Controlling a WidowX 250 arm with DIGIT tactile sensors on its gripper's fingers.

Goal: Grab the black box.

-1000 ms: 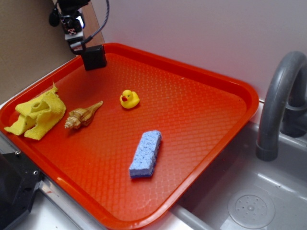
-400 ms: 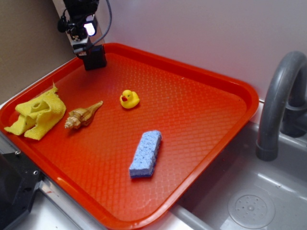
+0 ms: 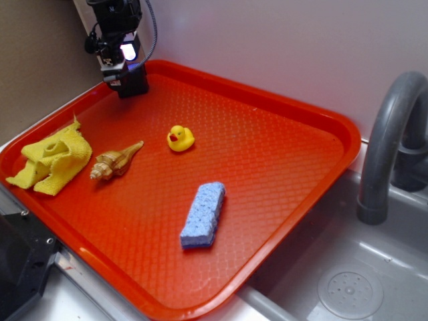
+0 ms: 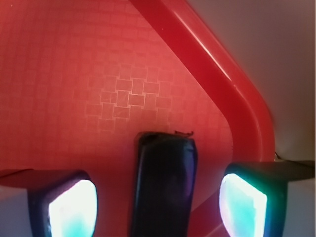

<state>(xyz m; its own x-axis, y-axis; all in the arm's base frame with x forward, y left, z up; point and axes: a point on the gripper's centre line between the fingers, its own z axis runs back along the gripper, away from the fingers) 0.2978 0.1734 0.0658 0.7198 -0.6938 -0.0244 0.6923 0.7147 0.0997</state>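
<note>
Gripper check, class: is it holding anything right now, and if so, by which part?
Nothing is held yet. In the wrist view the black box stands between the two glowing fingers, with clear gaps on both sides; the gripper is open.

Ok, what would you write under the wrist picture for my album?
Small matte black box standing between the open pincer's two glowing fingers, near the red plastic tray's rim.

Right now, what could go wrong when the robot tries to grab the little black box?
The black box sits in the corner of the red tray, close to its raised rim, so one finger might bump the rim. In the wrist view the gripper is open around the box, with gaps on both sides. Closing unevenly could push the box sideways or tip it over.
</note>
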